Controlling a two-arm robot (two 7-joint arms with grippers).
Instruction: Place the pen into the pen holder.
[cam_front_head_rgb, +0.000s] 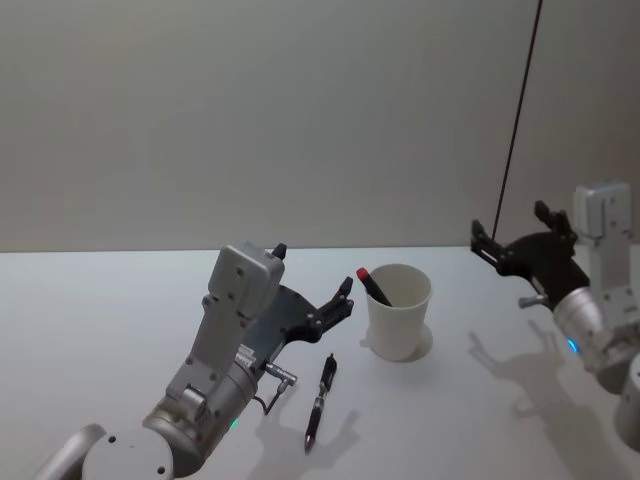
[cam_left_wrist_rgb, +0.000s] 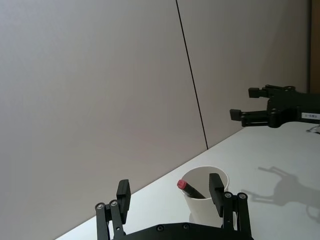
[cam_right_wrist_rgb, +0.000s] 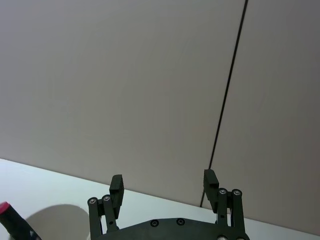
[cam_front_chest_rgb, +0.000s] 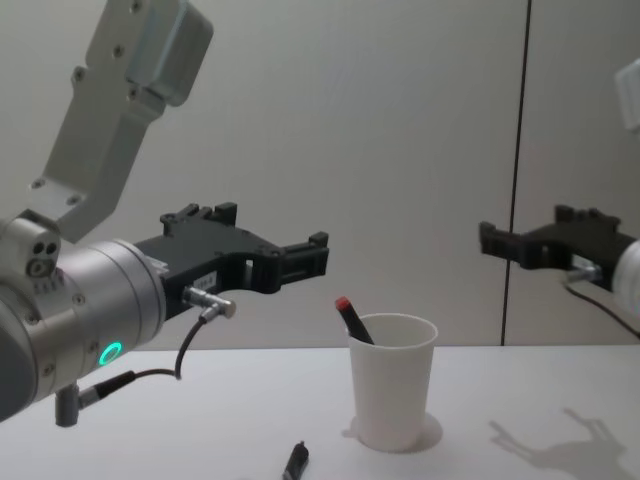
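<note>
**A:** Risk here? The cup (cam_front_head_rgb: 400, 318) looks light and a red-capped pen (cam_front_head_rgb: 375, 286) already leans in it, so a clumsy drop could tip it.

**B:** Yep. Left hand (cam_front_head_rgb: 313, 268) hangs open and empty. The pen (cam_front_head_rgb: 320, 400) lies on the counter (cam_front_head_rgb: 100, 330) below it, near the cup. Right hand (cam_front_head_rgb: 510, 225) is open too, well apart.

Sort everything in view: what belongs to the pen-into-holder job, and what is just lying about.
Belongs to the job:
- pen holder, white cup, upright on the table
- black pen, lying flat in front of the holder
- left tool, open, raised beside the holder

Just there:
- red-capped pen, already standing in the holder
- right tool, open, raised off to the right
</note>
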